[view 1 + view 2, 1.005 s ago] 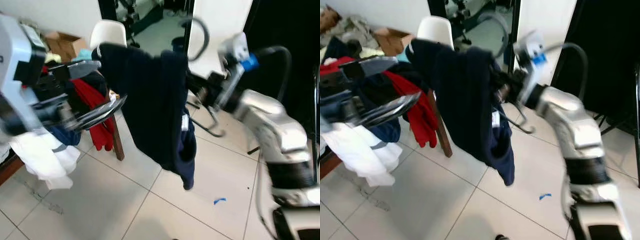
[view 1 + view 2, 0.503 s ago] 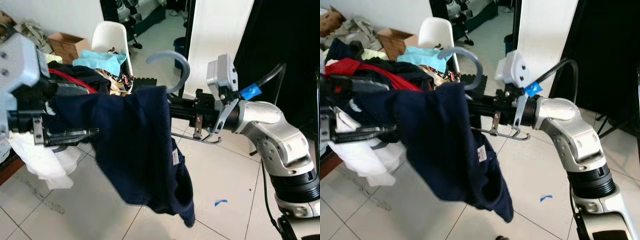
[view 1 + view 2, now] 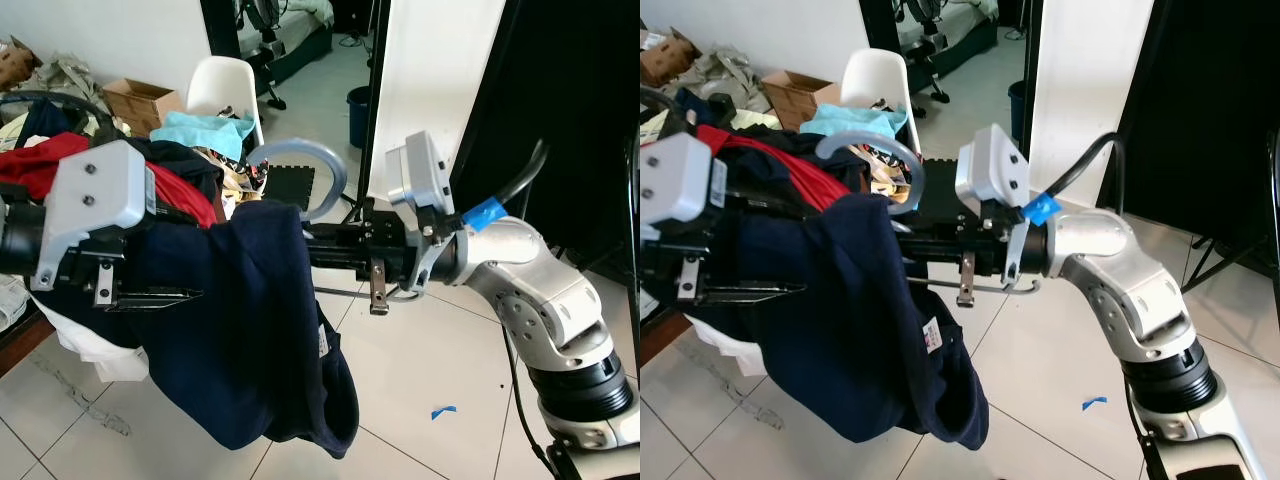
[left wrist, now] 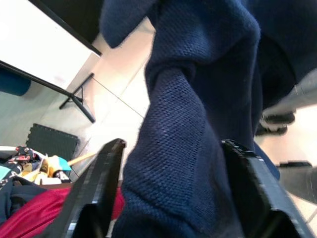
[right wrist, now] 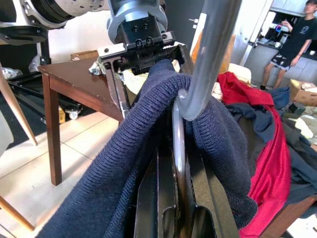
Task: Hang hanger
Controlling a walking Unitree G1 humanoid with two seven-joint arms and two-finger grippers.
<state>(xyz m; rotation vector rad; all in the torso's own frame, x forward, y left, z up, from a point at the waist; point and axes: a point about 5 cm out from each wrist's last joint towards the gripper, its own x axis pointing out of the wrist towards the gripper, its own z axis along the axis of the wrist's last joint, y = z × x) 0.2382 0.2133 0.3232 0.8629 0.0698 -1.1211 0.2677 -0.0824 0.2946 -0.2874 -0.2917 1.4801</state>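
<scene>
A navy sweater [image 3: 250,330] hangs mid-air above the tiled floor [image 3: 430,350], draped over a grey hanger [image 3: 310,165] whose hook curves up above the garment. The left gripper [image 4: 171,163] is open around the sweater, knit bunched between its 2 fingers [image 4: 99,183]. The right gripper [image 3: 320,250] grasps the hanger at the neck (fingers pressed together along it). Behind, a clothes pile [image 3: 190,135] and white chair [image 3: 222,80].
</scene>
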